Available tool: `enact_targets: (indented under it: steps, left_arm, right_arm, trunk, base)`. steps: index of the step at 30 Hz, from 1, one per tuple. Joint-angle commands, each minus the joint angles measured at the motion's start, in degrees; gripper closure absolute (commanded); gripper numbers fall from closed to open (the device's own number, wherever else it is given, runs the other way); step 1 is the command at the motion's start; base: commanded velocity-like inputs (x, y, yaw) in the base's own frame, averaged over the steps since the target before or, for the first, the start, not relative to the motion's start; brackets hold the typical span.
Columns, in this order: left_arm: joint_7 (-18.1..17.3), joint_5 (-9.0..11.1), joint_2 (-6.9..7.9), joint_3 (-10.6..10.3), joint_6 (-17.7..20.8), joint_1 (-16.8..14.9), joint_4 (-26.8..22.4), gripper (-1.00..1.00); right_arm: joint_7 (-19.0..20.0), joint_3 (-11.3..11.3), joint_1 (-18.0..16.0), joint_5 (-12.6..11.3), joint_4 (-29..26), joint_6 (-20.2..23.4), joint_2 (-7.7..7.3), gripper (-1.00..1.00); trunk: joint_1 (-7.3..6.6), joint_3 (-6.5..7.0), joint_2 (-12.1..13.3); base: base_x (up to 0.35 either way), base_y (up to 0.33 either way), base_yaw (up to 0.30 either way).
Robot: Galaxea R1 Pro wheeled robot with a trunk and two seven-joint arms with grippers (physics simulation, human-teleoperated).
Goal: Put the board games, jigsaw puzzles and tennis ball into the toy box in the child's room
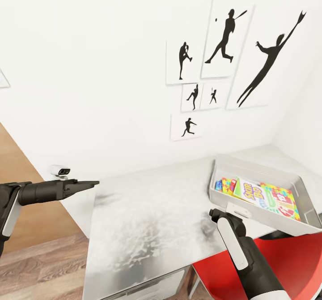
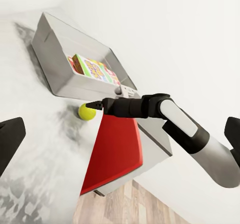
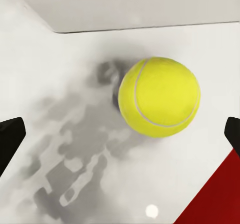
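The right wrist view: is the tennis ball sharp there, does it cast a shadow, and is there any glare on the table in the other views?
Right wrist view: the tennis ball is sharp, with a soft dark shadow beside it on the table. Head view: the tabletop shows a mottled, pale sheen. Left wrist view: the ball also casts a faint grey shadow, and the wall behind is washed out bright.

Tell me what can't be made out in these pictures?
- Tennis ball: in the head view, the right arm hides it.
- Toy box contents: in the head view the near wall covers part of them, so no count of the toys.
- Right fingers: cut off by the right wrist view's edges.
- Small white device: too small to identify.
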Motion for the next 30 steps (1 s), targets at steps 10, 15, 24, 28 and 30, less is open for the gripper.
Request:
enact_targets:
  steps: [10, 15, 24, 28, 30]
  left_arm:
    - [-0.23, -0.02, -0.10, -0.01, 0.60, -0.04, -0.01, -1.00]
    - [-0.23, -0.02, -0.11, -0.01, 0.63, -0.05, -0.01, -1.00]
    - [-0.23, -0.02, -0.19, -0.09, 0.64, -0.04, -0.01, -1.00]
    - [-0.23, -0.02, -0.19, -0.09, 0.63, -0.05, -0.01, -1.00]
    - [-0.23, -0.02, -0.19, -0.05, 0.63, -0.04, -0.01, -1.00]
  right_arm:
    - [-0.43, 0.06, -0.05, -0.42, -0.07, 0.18, -0.02, -1.00]
    - [-0.42, 0.06, -0.02, -0.42, -0.07, 0.18, -0.02, -1.00]
    - [-0.17, 0.06, 0.01, -0.42, -0.07, 0.18, -0.02, -1.00]
    - [-0.10, 0.06, 0.01, -0.42, -0.07, 0.18, -0.02, -1.00]
    - [-0.09, 0.06, 0.02, -0.42, -0.07, 0.18, -0.02, -1.00]
  trunk:
    - [0.03, -1.04, -0.13]
    - [0.03, -1.51, -0.13]
    - [0.03, -2.34, -0.13]
    - [0.03, -2.71, -0.13]
    - [0.03, -2.89, -0.13]
  base:
    - [0.071, -0.046, 0.000]
    - [0.114, -0.098, 0.000]
    - [0.015, -0.012, 0.000]
    - [0.001, -0.001, 0.000]
    - [0.000, 0.000, 0.000]
